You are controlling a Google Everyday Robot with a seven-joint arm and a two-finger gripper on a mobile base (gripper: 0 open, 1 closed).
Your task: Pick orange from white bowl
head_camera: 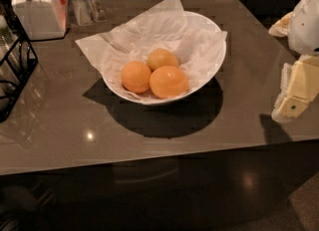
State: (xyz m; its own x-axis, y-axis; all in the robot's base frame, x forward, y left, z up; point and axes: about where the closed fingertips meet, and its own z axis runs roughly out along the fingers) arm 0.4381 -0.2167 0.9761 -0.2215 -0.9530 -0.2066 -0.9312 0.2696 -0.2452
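Note:
The white bowl [209,70] stands in the middle of the grey table, lined with white paper. Three oranges lie in it. The orange [169,81], the largest and slightly oblong, lies at the front right. A smaller round orange [135,76] lies to its left, and a yellowish one [162,58] behind. My gripper [297,93] hangs at the right edge of the view, well to the right of the bowl and apart from it, above the table's right side.
A white lidded jar [37,8] stands at the back left. A black wire rack [15,70] is at the left edge. A clear stand [84,6] is behind the bowl. The table's front edge [149,163] runs below the bowl.

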